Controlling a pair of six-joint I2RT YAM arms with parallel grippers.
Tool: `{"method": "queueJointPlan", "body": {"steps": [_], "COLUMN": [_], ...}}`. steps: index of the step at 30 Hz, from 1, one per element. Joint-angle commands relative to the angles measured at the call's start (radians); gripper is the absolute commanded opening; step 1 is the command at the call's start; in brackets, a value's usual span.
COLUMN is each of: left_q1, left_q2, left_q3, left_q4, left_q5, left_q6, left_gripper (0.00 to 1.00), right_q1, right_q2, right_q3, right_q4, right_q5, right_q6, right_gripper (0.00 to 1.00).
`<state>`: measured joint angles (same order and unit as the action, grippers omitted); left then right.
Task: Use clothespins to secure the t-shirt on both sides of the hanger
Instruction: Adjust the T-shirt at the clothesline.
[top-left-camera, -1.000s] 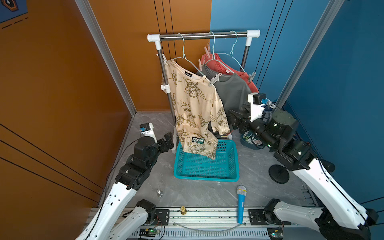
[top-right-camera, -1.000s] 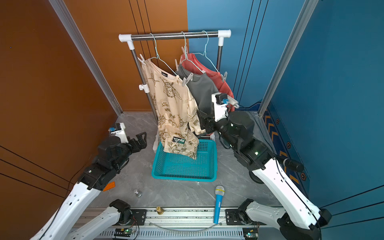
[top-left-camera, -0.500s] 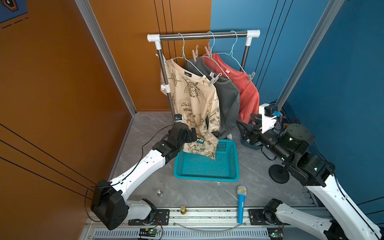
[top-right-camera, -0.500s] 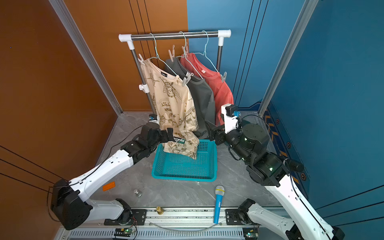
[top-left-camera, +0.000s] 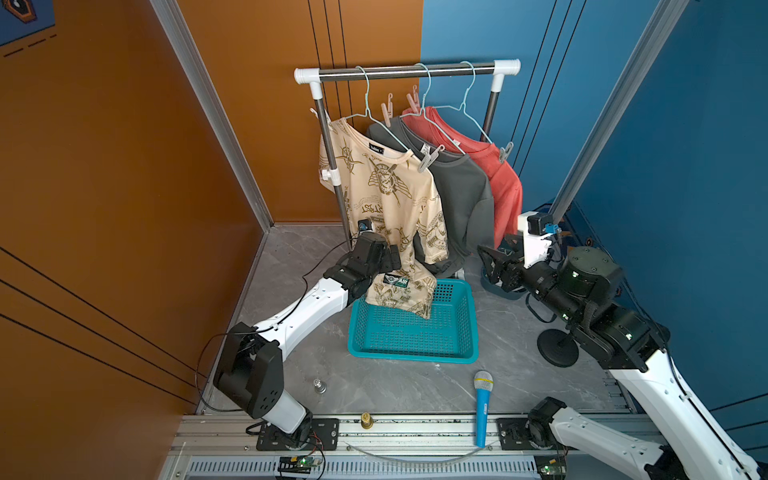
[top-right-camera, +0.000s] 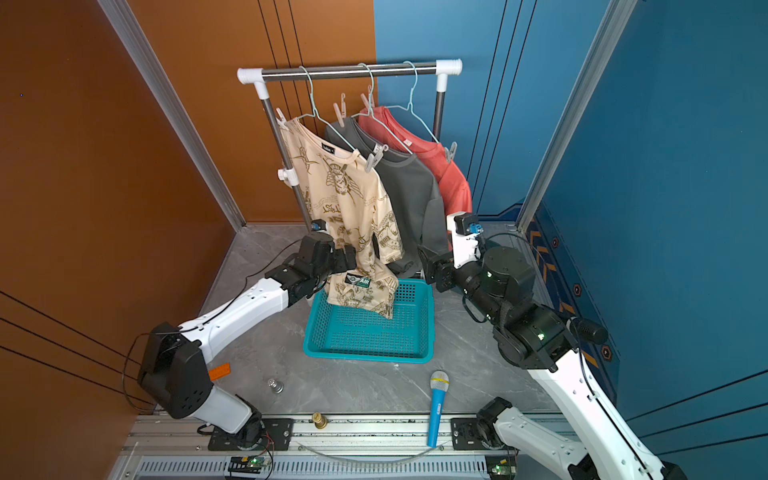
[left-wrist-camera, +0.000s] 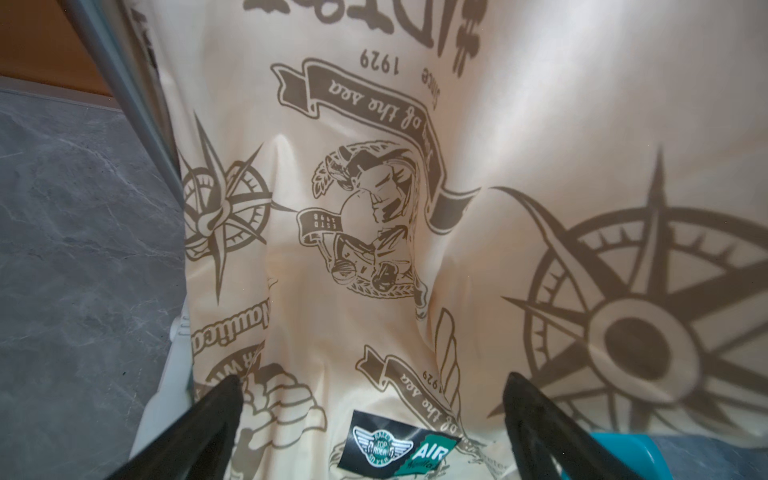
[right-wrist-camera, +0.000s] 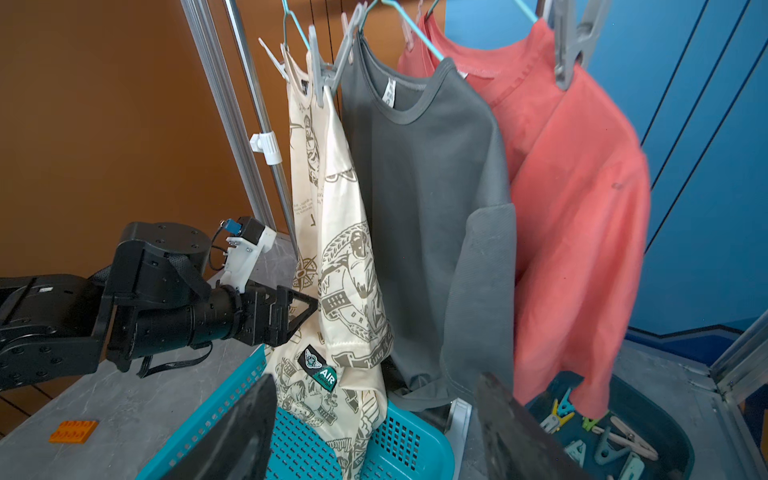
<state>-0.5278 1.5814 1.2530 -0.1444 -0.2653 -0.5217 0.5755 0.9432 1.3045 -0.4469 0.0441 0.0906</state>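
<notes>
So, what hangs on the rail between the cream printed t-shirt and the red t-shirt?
The dark grey t-shirt hangs there. Both top views and the right wrist view show it.

A cream t-shirt (top-left-camera: 390, 195), a grey t-shirt (top-left-camera: 461, 195) and a red t-shirt (top-left-camera: 505, 183) hang from the rail (top-left-camera: 407, 70). A grey clothespin (top-left-camera: 428, 160) clips the cream t-shirt's shoulder. The left gripper (top-left-camera: 392, 257) is against its lower part, over the basket's (top-left-camera: 411, 355) far left corner. The right gripper (top-left-camera: 488, 262) sits beside the red t-shirt's hem.
</notes>
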Motion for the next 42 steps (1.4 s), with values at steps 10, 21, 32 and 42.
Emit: {"method": "queueJointPlan", "body": {"steps": [10,21,32,42], "left_q1": [0.066,0.104,0.149,0.217], "left_q2": [0.206,0.504,0.750,0.879], "left_q3": [0.198,0.572,1.084,1.370], "left_q4": [-0.004,-0.123,-0.205,-0.114], "left_q5": [0.097,0.118,0.115,0.219], "left_q6": [-0.022,-0.030,-0.003,-0.047], "left_gripper": [0.98,0.97,0.98,0.98], "right_q1": [-0.048,-0.092,-0.159,-0.194], "right_q2": [0.016,0.006,0.022,0.029], "right_q3": [-0.015,-0.045,-0.067,-0.085], "right_q4": [-0.049,-0.057,-0.053,-0.046], "right_q5": [-0.051,-0.049,-0.090,-0.097], "right_q6": [0.044,0.047,0.043,0.053], "right_gripper": [0.76,0.76,0.76,0.76]}}
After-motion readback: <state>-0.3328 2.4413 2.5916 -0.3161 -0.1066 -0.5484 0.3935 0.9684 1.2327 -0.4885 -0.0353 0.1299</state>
